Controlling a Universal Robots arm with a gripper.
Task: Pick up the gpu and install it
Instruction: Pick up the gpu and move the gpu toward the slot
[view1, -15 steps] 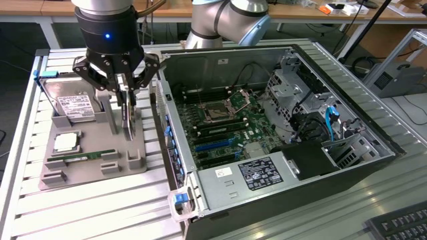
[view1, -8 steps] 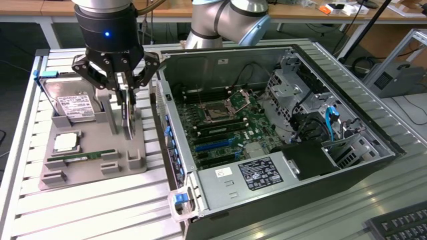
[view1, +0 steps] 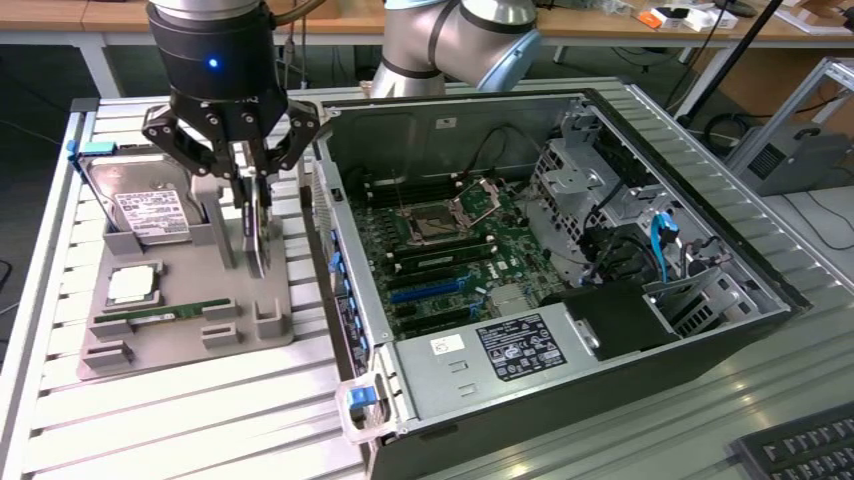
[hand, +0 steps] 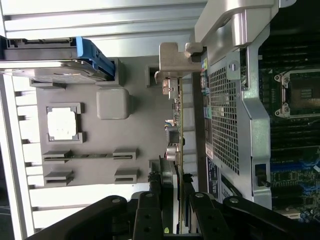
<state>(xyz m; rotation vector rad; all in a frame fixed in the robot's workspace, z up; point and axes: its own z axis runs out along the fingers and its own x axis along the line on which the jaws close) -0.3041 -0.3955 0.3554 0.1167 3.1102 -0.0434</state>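
The gpu (view1: 256, 240) is a thin flat card held on edge, upright, over the grey parts tray (view1: 174, 345), between the tray and the open computer case (view1: 400, 120). My gripper (view1: 251, 195) is shut on its top edge, one finger on each face. In the wrist view the gpu (hand: 178, 125) shows edge-on, its silver end bracket (hand: 172, 60) at the far end, and my gripper (hand: 176, 182) clamps it from both sides. Whether the card's lower edge still touches the tray I cannot tell.
On the tray lie a hard drive (view1: 147, 212) with a blue clip, a processor chip (view1: 134, 285) and a green memory stick (view1: 167, 313). The case lies open with its motherboard (view1: 441, 250) and power supply (view1: 514, 350) showing. A keyboard (view1: 801, 450) sits at the exterior view's lower right.
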